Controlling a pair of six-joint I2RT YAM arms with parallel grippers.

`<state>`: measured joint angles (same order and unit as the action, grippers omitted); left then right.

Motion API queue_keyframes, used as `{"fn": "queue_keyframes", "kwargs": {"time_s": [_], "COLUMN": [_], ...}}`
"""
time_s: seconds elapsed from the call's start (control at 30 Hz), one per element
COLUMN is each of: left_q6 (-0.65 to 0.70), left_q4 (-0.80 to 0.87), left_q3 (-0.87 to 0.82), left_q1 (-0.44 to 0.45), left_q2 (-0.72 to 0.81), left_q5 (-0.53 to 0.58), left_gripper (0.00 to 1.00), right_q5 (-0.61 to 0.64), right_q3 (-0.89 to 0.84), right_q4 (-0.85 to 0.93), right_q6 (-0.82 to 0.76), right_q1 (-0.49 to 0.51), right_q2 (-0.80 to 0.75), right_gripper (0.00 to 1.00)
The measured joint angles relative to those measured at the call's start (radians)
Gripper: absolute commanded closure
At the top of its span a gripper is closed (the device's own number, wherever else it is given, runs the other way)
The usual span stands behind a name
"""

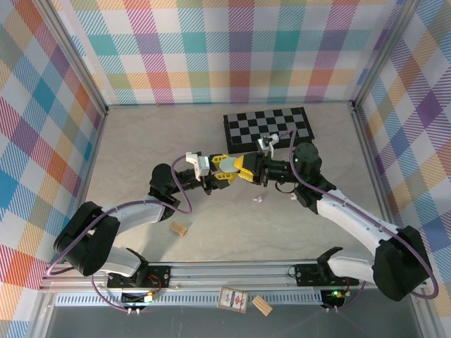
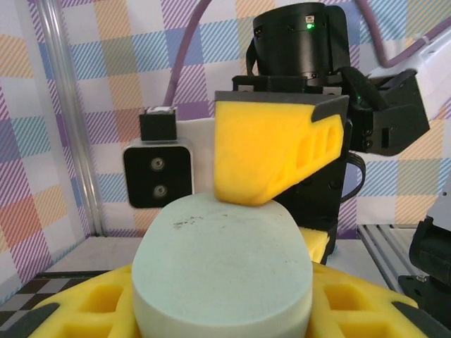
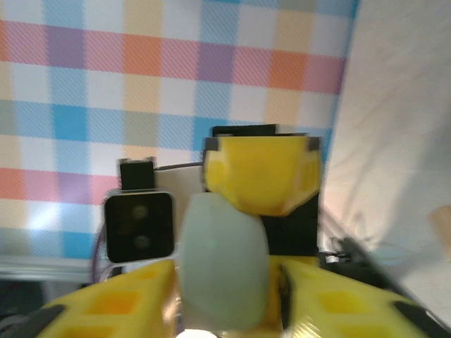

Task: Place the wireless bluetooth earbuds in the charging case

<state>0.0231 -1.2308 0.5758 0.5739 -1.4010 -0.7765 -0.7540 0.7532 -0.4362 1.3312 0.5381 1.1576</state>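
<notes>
Top external shows a mid-air handover: my left gripper [image 1: 220, 173] has jaws closed on the pale green charging case [image 1: 229, 165], the right gripper [image 1: 243, 167] has a hold I cannot tell (blurred), and next comes the right gripper letting go and taking the case again.

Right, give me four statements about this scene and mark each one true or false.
1. The pale green case is up off the table, between the left claw and the right claw. True.
2. The checkerboard lies at the near edge, by the arm bases. False: it lies at the far side of the table.
3. A small white earbud lies on the table, apart from the case. True.
4. The wooden block sits on the checkerboard. False: it lies on bare table beside the left arm.
</notes>
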Motion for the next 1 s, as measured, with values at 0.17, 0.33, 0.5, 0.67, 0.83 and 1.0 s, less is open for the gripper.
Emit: {"fn": "queue_keyframes", "kwargs": {"time_s": [0.17, 0.33, 0.5, 0.67, 0.83, 1.0], "left_q6": [0.027, 0.038, 0.038, 0.042, 0.046, 0.049], "left_q4": [0.079, 0.197, 0.327, 0.456, 0.549, 0.610], "left_q3": [-0.002, -0.003, -0.003, -0.003, -0.002, 0.005], "left_q1": [0.000, 0.000, 0.000, 0.000, 0.000, 0.001], "left_q2": [0.052, 0.095, 0.148, 0.213, 0.235, 0.247], "left_q5": [-0.001, -0.028, -0.055, -0.092, -0.124, -0.136], "left_gripper": [0.65, 0.65, 0.65, 0.65, 0.65, 0.65], "right_q5": [0.100, 0.174, 0.224, 0.280, 0.341, 0.369], "right_q3": [0.077, 0.187, 0.246, 0.250, 0.250, 0.253], "right_q4": [0.299, 0.558, 0.724, 0.796, 0.797, 0.789], "right_q6": [-0.292, -0.649, -0.996, -1.288, -1.441, -1.512], "right_q1": [0.000, 0.029, 0.076, 0.120, 0.161, 0.181], "right_q2": [-0.087, -0.132, -0.170, -0.184, -0.167, -0.125], "right_gripper": [0.23, 0.14, 0.08, 0.08, 0.08, 0.08]}}
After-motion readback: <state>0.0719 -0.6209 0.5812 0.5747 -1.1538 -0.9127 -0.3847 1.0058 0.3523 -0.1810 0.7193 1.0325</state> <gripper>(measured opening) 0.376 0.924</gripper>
